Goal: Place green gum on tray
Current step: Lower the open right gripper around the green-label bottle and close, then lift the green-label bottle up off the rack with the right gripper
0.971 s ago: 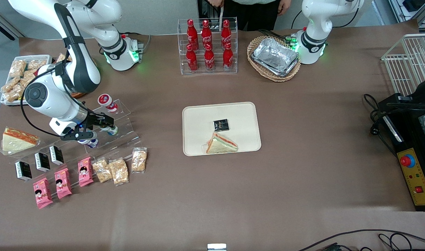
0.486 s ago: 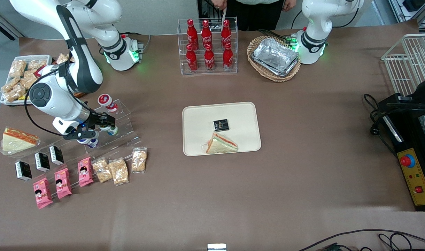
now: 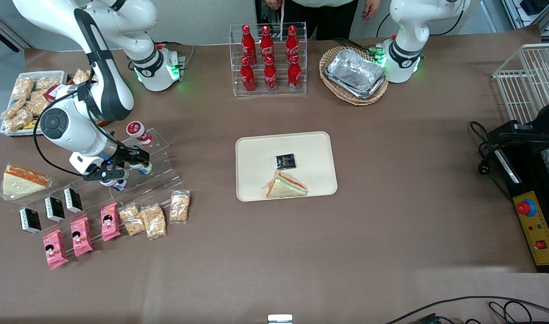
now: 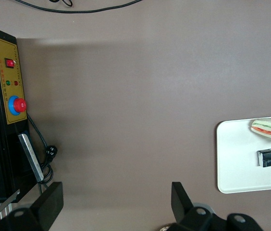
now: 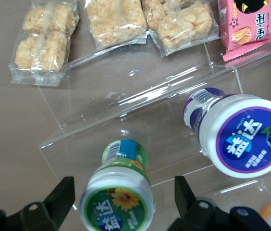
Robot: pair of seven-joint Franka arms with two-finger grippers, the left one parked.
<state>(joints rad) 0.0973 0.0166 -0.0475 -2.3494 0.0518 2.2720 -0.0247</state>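
Right wrist view: my gripper (image 5: 122, 198) is spread wide, one finger on each side of the green gum (image 5: 118, 193), neither touching it, nothing held. Bottle is a small white cylinder, round green lid with a yellow flower and white lettering, green label band on the body. It stands on a step of the clear acrylic riser (image 5: 140, 103). Just beside it on the same riser is the blue-lidded gum bottle (image 5: 239, 132); the two are apart.

Front view: gripper (image 3: 129, 165) sits low over the riser (image 3: 155, 168) at the working arm's end of the table, green gum (image 3: 145, 168) at its fingertips. Beige tray (image 3: 256, 155) is well apart, mid-table, carrying a wrapped sandwich (image 3: 285, 185) and a small black packet (image 3: 285, 160).
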